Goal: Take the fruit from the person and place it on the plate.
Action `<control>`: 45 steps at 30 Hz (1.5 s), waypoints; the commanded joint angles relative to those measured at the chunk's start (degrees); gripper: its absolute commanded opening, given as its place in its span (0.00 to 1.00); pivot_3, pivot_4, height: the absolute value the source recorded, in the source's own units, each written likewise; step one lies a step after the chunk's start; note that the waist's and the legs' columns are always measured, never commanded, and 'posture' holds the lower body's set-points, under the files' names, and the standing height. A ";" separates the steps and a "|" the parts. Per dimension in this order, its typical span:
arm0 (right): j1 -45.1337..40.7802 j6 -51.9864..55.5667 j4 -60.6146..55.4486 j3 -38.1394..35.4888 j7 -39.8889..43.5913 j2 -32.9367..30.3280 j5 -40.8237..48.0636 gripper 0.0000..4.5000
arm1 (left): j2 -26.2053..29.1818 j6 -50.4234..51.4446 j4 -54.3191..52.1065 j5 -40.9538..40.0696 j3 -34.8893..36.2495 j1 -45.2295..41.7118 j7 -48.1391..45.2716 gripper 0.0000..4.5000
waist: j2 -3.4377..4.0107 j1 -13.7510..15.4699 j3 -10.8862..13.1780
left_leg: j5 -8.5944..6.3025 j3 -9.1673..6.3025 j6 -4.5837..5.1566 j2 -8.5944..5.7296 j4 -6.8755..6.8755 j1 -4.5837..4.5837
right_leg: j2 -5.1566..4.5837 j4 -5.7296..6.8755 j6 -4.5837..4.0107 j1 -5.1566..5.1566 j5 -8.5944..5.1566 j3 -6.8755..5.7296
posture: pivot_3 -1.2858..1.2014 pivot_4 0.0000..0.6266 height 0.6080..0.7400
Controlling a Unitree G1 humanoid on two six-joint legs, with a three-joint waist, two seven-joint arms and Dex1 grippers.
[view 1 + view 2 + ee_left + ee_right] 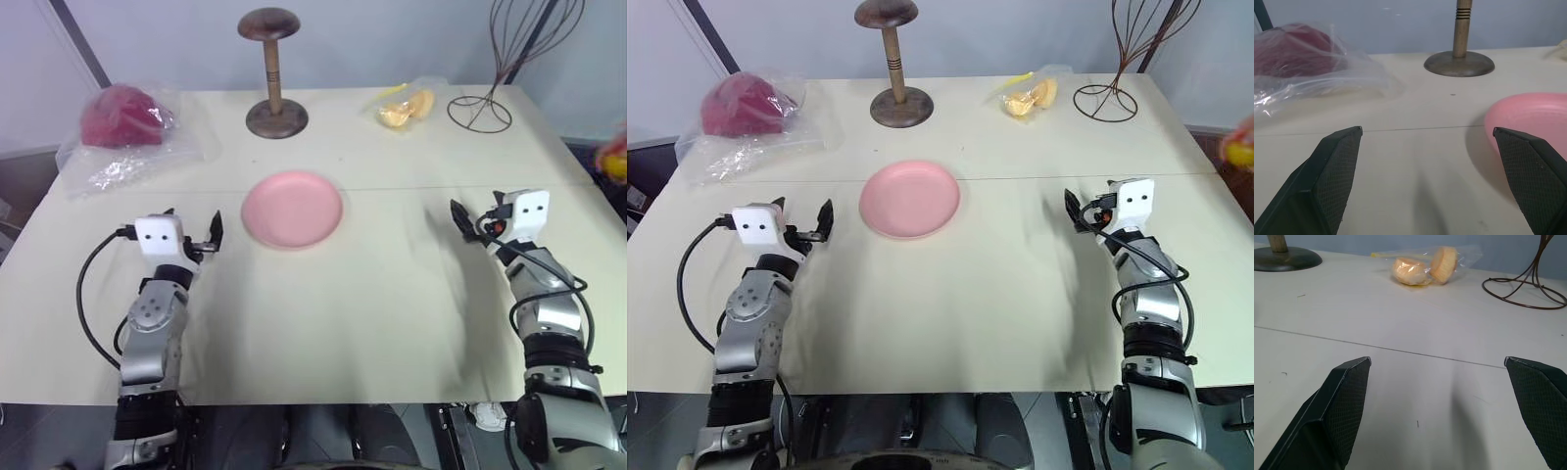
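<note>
the plate (292,209) lies flat and bare at the centre of the frame in the left eye view, on the cream table (372,304). a thin seam crosses the table from side to side and meets the plate's far edge.

the left gripper (193,233) sits in the left-centre of the frame, just left of the plate and apart from it. its two black fingers (1334,169) are spread wide with nothing between them; the left wrist view shows bare table in the gap and the plate's rim beside one finger.

the right gripper (471,219) sits in the right-centre of the frame, well apart from the plate. its fingers (1342,406) are likewise spread wide and hold nothing, with bare table between them.

the fruit (615,162) appears at the far right edge of the frame as a blurred yellow-orange patch with red above it, beyond the table edge and well apart from the right gripper. whether a hand holds it cannot be told.

along the upper part of the frame stand, from left to right: a dark red lump in a clear bag (122,122), a wooden stand (273,73) on a round brown base, pale orange pieces in clear wrap (406,108), and a dark wire stand (505,64) in the upper right.
</note>
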 commanded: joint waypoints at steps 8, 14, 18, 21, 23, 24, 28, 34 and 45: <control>-0.78 -0.87 -1.31 -0.38 -0.16 -0.11 -0.10 0.99 | -0.22 -0.70 -2.11 -0.72 1.08 0.04 0.12 1.00 | 0.00 -0.03 0.00 | 0.00 0.00 0.00 0.00 0.00 0.00 | 0.00 0.00 0.00 0.00 0.00 0.00 | 0.52 0.24 1.00; -0.67 -0.93 -1.38 -0.43 -0.31 -0.02 -0.12 0.99 | -0.07 -0.68 -2.29 -0.42 1.03 0.07 0.14 1.00 | 0.00 -0.01 0.00 | 0.00 0.00 0.00 0.00 0.00 0.00 | 0.00 0.00 0.00 0.00 0.00 0.00 | 0.52 0.24 1.00; -0.59 -0.94 -1.34 -0.41 -0.37 0.05 -0.19 0.99 | 0.05 -0.60 -2.32 -0.35 0.97 0.11 0.07 1.00 | 0.00 -0.02 0.00 | 0.00 0.00 0.00 0.00 0.00 0.00 | 0.00 0.00 0.00 0.00 0.00 0.00 | 0.52 0.24 1.00; -0.42 -0.96 -1.39 -0.44 -0.39 0.10 -0.26 0.99 | 0.17 -0.68 -2.04 -0.39 0.96 0.16 -0.07 1.00 | 0.00 -0.02 0.00 | 0.00 0.00 0.00 0.00 0.00 0.00 | 0.00 0.00 0.00 0.00 0.00 0.00 | 0.52 0.24 1.00; -0.32 -0.93 -1.47 -0.53 -0.37 0.09 -0.28 0.99 | 0.21 -0.62 -2.12 -0.39 0.90 0.25 -0.08 1.00 | 0.00 -0.02 0.00 | 0.00 0.00 0.00 0.00 0.00 0.00 | 0.00 0.00 0.00 0.00 0.00 0.00 | 0.52 0.24 1.00; -0.29 -0.93 -1.49 -0.57 -0.37 0.09 -0.29 0.99 | 0.22 -0.60 -2.15 -0.38 0.87 0.26 -0.08 1.00 | 0.00 -0.01 0.00 | 0.00 0.00 0.00 0.00 0.00 0.00 | 0.00 0.00 0.00 0.00 0.00 0.00 | 0.52 0.24 1.00; -0.14 -0.88 -1.64 -0.59 -0.37 0.10 -0.33 0.99 | 0.22 -0.71 -1.91 -0.34 0.76 0.29 -0.22 1.00 | 0.00 -0.01 0.00 | 0.00 0.00 0.00 0.00 0.00 0.00 | 0.00 0.00 0.00 0.00 0.00 0.00 | 0.52 0.24 1.00; -0.05 -0.87 -1.80 -0.65 -0.30 0.19 -0.46 0.99 | 0.10 -0.68 -2.16 -0.18 0.45 0.28 -0.23 1.00 | 0.00 -0.02 0.00 | 0.00 0.00 0.00 0.00 0.00 0.00 | 0.00 0.00 0.00 0.00 0.00 0.00 | 0.52 0.24 1.00; -0.45 -0.98 -1.41 -0.69 -0.11 -0.15 -0.64 0.99 | -0.06 -1.13 -1.59 -0.16 0.23 0.03 -0.38 1.00 | 0.00 -0.01 0.00 | 0.00 0.00 0.00 0.00 0.00 0.00 | 0.00 0.00 0.00 0.00 0.00 0.00 | 0.52 0.24 1.00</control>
